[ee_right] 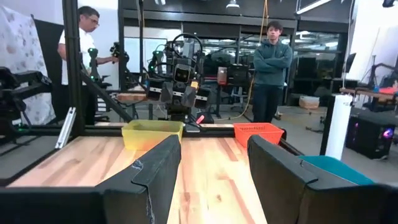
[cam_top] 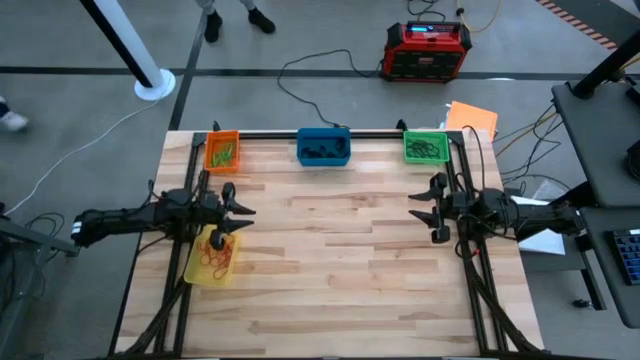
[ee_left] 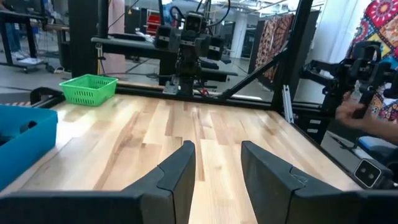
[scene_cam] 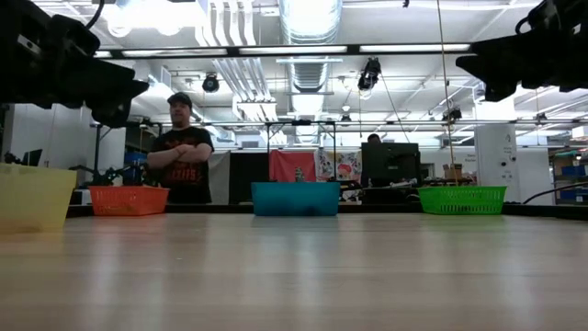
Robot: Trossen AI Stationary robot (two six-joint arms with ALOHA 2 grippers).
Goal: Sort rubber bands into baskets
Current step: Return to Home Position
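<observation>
Four baskets stand on the wooden table. The orange basket point(cam_top: 222, 150), blue basket point(cam_top: 323, 146) and green basket point(cam_top: 426, 146) line the far edge. The yellow basket point(cam_top: 213, 256) sits at the left. Rubber bands lie inside them: green ones point(cam_top: 226, 154) in the orange, black ones point(cam_top: 322, 154) in the blue, dark ones point(cam_top: 428, 150) in the green, red-brown ones point(cam_top: 219, 251) in the yellow. My left gripper point(cam_top: 243, 211) hovers open over the table's left edge, just beyond the yellow basket. My right gripper point(cam_top: 415, 208) hovers open at the right edge. Both point level toward the middle, with nothing between the fingers point(ee_left: 177, 177) point(ee_right: 158, 171).
Bare wood point(cam_top: 330, 250) spans the table's middle between the arms. A black frame rail point(cam_top: 320, 133) runs behind the baskets. A red-and-black power box point(cam_top: 427, 50) with cables sits on the floor beyond the far edge. A person point(scene_cam: 182, 152) stands in the room behind.
</observation>
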